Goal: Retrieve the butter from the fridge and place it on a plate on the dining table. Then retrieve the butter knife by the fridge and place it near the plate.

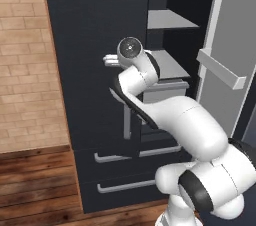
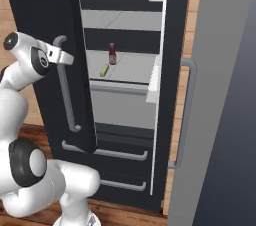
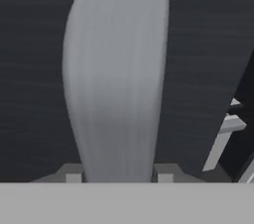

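Black fridge (image 1: 95, 70) fronts the left base view, its right door swung open; the tool (image 1: 107, 60) sits at the left door's handle. Right base view: the butter (image 2: 103, 70) lies on a fridge shelf beside a red bottle (image 2: 112, 53). Hand view: the grey handle (image 3: 116, 79) stands between the fingertips (image 3: 73, 177), set narrowly around it; contact unclear.

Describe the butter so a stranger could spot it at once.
Look into the open black fridge, at the grey middle shelf. The butter lies there, a small pale-yellow stick. Its only neighbour, just right of it, is an upright red bottle.
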{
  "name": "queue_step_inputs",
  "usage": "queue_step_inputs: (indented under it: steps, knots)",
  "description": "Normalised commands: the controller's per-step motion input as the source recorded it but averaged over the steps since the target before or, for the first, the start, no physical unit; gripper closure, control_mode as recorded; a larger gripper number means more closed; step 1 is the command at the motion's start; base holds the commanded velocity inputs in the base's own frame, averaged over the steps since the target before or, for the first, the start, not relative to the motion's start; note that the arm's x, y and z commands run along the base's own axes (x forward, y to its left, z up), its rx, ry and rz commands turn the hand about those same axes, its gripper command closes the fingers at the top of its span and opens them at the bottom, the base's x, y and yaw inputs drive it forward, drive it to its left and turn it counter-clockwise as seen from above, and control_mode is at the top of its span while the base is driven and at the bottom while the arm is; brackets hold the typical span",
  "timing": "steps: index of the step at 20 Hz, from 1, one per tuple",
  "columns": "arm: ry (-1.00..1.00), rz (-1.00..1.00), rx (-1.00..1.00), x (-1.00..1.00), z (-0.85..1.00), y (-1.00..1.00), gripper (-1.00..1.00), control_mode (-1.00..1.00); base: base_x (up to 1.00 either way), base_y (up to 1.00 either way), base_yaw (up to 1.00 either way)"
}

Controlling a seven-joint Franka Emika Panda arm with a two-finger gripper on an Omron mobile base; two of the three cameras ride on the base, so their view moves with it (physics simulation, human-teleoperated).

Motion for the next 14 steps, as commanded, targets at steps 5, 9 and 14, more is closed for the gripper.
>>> queue_step_inputs:
  steps: [5,9,14]
  knots:
    - [0.0,-0.04,-0.05,-0.76,0.47,0.51,1.0,-1.0,0.0,0.0,0.0]
    - [0.01,-0.06,-0.08,-0.7,0.5,0.6,1.0,-1.0,0.0,0.0,0.0]
    - [0.09,-0.09,-0.09,-0.53,0.44,0.58,1.0,-1.0,0.0,0.0,0.0]
